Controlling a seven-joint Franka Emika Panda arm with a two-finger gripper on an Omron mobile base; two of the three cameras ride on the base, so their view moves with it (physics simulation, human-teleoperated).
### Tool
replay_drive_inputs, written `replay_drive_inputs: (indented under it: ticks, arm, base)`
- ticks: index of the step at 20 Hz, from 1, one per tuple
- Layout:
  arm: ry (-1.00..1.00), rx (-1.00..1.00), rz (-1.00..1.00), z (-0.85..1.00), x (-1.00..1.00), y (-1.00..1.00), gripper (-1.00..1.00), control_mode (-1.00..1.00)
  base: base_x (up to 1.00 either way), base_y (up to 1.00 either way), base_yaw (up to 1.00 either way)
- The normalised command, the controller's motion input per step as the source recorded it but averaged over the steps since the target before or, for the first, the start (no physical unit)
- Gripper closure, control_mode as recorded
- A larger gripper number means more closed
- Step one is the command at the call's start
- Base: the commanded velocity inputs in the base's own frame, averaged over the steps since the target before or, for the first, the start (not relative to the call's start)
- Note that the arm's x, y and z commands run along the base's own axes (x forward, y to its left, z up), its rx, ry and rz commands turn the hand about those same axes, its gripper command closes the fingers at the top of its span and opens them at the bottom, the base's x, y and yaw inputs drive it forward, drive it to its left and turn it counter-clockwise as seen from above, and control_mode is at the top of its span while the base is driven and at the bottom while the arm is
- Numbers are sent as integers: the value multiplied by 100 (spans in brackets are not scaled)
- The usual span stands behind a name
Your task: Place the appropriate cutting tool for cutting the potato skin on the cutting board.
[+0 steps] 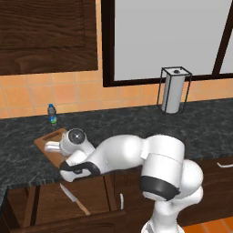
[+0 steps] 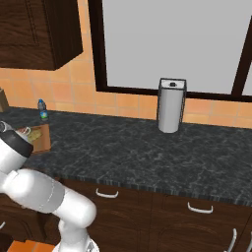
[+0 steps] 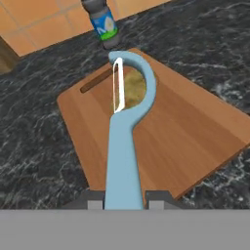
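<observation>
The cutting tool point(image 3: 124, 146), a light-blue peeler with a pale blade, is held by its handle in my shut gripper point(image 3: 125, 197). It points out over the reddish-brown cutting board point(image 3: 185, 132), and its head is over the yellowish potato point(image 3: 135, 89) lying near the board's dark handle slot. I cannot tell whether the peeler touches the board. In the left base view my hand hangs over the cutting board point(image 1: 47, 138) at the counter's left end. The cutting board point(image 2: 43, 139) also shows at the left edge of the right base view.
A small bottle point(image 1: 52, 113) with a blue and green label stands just behind the board. A paper-towel holder point(image 1: 173, 90) stands at the back right. Below the counter edge an open drawer holds a knife point(image 1: 73, 200) with a wooden handle.
</observation>
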Motion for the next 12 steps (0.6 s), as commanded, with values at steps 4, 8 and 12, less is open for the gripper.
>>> replay_drive_inputs:
  ticks: [4, 8, 12]
  arm:
    - [20, 1, 3, -2, 6, 8, 100, -100]
    - [13, 0, 0, -2, 10, 13, 100, -100]
    - [0, -3, 0, -33, 32, 12, 100, -100]
  base:
    - [0, 0, 0]
    - [0, 0, 0]
    - [0, 0, 0]
